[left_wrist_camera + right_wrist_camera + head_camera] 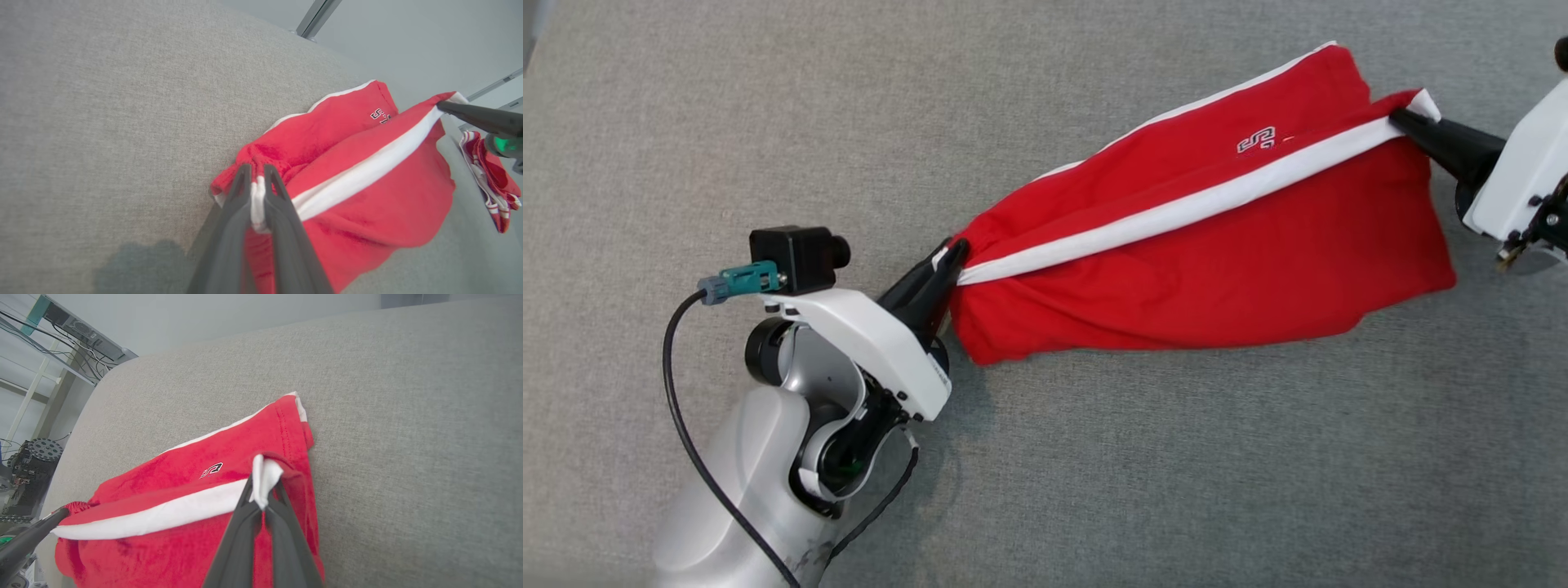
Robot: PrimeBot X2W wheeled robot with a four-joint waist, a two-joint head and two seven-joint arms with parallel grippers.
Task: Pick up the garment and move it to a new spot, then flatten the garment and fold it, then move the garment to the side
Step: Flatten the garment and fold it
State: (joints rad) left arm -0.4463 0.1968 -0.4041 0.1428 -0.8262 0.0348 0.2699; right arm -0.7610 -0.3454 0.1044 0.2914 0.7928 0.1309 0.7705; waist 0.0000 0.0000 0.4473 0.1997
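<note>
The garment point(1217, 253) is a pair of red shorts with white side stripes and a small logo, stretched between my two grippers above the grey cloth surface. My left gripper point(952, 260) is shut on its waistband end, the white stripe pinched between the dark fingers point(256, 192). At the upper right, my right gripper point(1409, 121) is shut on the hem end of the same stripe point(263, 479). The lower part of the shorts point(163, 551) hangs slack below the taut stripe.
The grey fabric surface point(1094, 474) spreads all around. Another red-and-white garment point(494, 179) lies at the surface's far edge in the left wrist view. Metal shelving and cables point(61, 330) stand beyond the edge in the right wrist view.
</note>
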